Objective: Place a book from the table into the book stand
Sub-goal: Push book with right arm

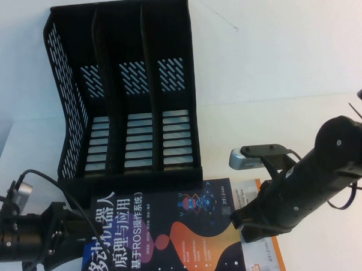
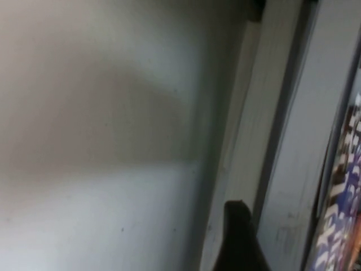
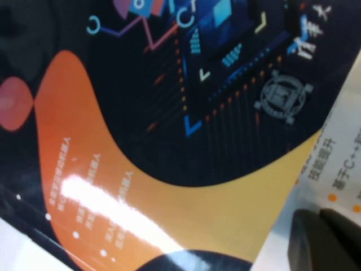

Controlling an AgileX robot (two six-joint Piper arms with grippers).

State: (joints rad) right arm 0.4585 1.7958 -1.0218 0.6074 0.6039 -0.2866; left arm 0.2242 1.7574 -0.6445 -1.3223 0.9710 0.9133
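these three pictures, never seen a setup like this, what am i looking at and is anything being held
It is a two-armed robot at a white table. One picture looks down from above; the other two come from cameras on each wrist. The empty black book stand stands at the back. In front lies the dark book, on top of a white book with orange border. The left gripper sits at the dark book's left edge, open. The right gripper is at its right edge; nothing looks lifted yet.
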